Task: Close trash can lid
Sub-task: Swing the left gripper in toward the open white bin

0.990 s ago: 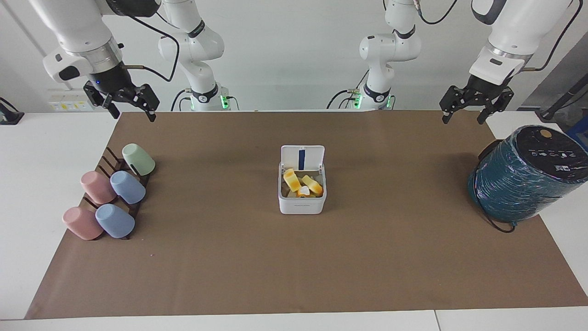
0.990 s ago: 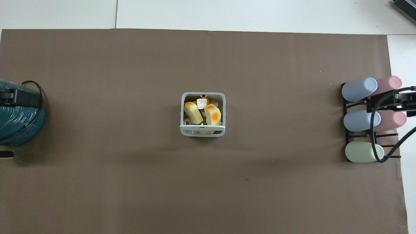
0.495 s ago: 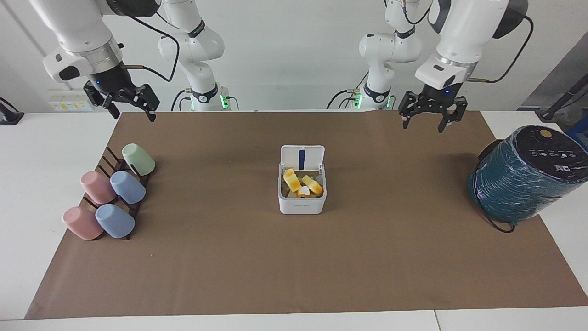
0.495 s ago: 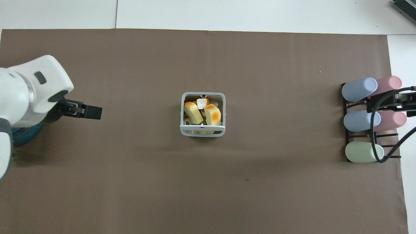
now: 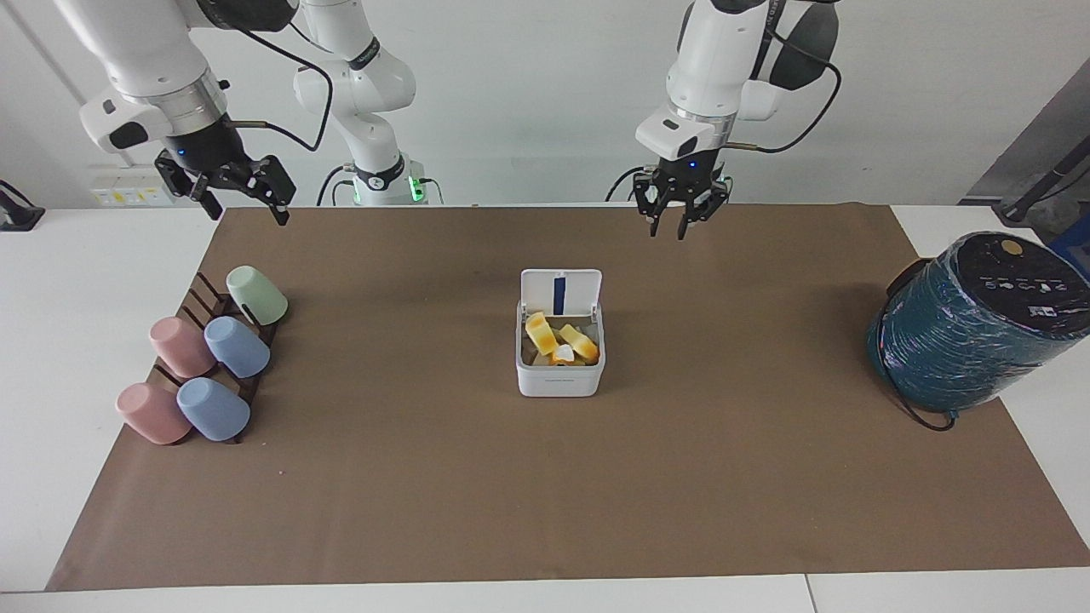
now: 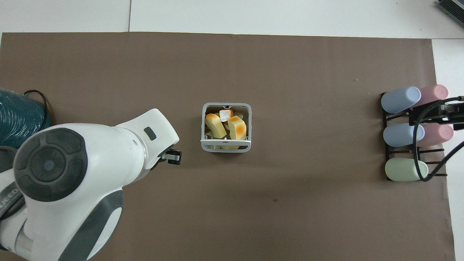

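The small white trash can (image 5: 560,379) stands in the middle of the brown mat, holding yellow-orange food scraps (image 5: 558,339). Its lid (image 5: 561,293) stands upright on the hinge at the side nearer the robots, blue stripe showing. In the overhead view the can's rim (image 6: 203,123) is open and the lid (image 6: 226,146) shows edge-on. My left gripper (image 5: 679,228) is open and empty, up in the air over the mat, beside the can toward the left arm's end; its tip shows in the overhead view (image 6: 173,158). My right gripper (image 5: 245,209) waits, open and empty, above the cup rack.
A dark rack (image 5: 197,298) with several pastel cups (image 5: 237,346) lies at the right arm's end of the mat (image 5: 545,511). A large dark teal wrapped cylinder (image 5: 971,328) with a black cable stands at the left arm's end.
My left arm has swung from over the teal cylinder toward the middle of the table and its gripper has turned. The can, the lid and the right arm have not moved.
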Controlling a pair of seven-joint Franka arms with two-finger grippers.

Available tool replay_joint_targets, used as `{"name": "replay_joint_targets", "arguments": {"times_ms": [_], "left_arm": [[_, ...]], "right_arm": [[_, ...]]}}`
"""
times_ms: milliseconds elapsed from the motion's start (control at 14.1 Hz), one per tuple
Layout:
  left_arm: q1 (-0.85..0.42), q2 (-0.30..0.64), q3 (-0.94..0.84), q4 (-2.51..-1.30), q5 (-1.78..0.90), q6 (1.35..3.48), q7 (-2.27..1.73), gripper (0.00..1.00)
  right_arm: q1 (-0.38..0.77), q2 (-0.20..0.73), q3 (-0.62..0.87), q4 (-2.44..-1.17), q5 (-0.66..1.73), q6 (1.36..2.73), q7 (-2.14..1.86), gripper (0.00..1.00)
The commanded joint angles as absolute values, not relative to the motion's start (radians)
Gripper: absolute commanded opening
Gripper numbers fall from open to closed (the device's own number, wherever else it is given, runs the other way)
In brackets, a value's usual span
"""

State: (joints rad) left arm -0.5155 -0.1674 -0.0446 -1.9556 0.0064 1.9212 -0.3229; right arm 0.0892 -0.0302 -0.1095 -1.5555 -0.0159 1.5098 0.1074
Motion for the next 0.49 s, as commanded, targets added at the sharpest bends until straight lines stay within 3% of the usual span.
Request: {"name": "replay_joint_targets", "arguments": {"times_ms": [0, 424], "left_arm": [[-0.599, -0.141, -0.026, -1.980, 0.028, 1.992, -0.403, 0.00], [-0.680, -0.006, -0.026, -1.956, 0.025, 2.207, -0.529, 0.00]], "right_arm": [[0.086, -0.052, -0.109, -1.575, 0.002, 1.500, 0.081, 1.00], [0.086, -0.052, -0.109, -1.575, 0.002, 1.502, 0.081, 1.00]]}}
